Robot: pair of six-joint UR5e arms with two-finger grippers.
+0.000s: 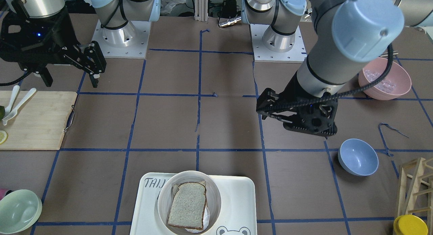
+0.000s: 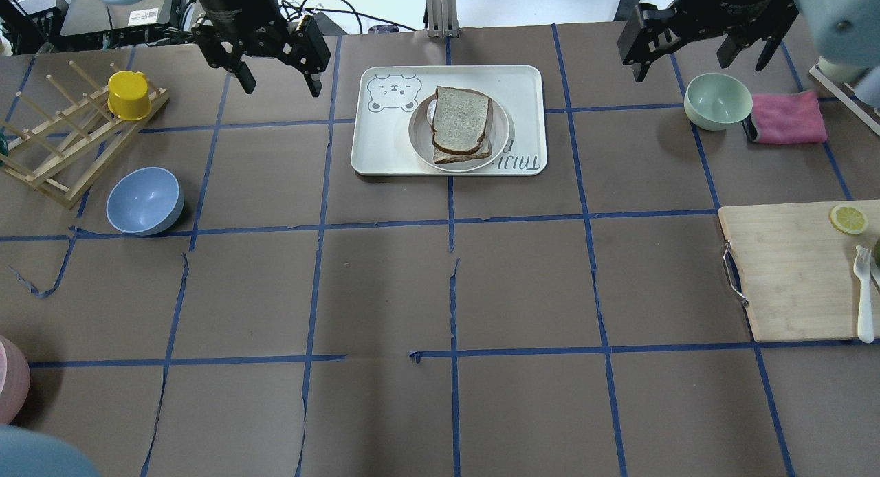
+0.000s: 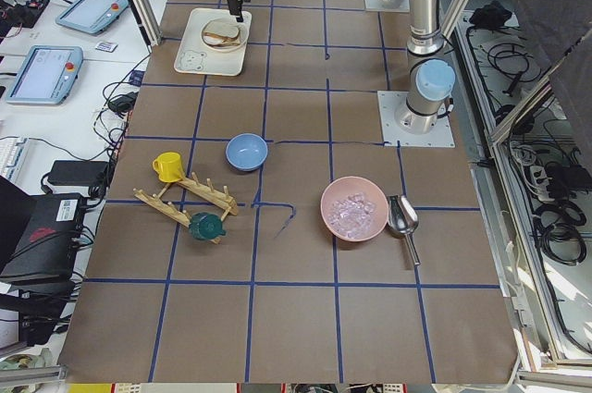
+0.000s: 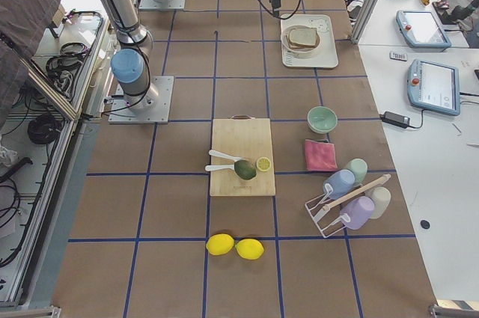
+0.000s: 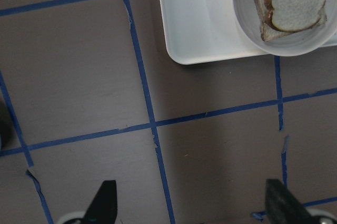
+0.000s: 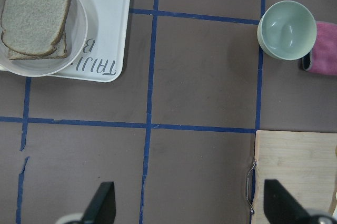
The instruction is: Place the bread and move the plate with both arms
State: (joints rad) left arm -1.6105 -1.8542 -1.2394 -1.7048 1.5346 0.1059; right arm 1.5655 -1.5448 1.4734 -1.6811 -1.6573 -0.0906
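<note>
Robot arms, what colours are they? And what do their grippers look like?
Both the left arm and the right arm are shiny silver-grey tubes with round light-blue caps on the joints. The left gripper and the right gripper are black and two-fingered. A black cable runs beside the left arm, and a tiny blue light glows on the right gripper's body.

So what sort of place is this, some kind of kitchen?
Probably a robotics lab staged as a kitchen: two robot arms bolted to a table gridded with blue tape, touchscreen control tablets on a side bench, and bread on a plate as practice props.
</note>
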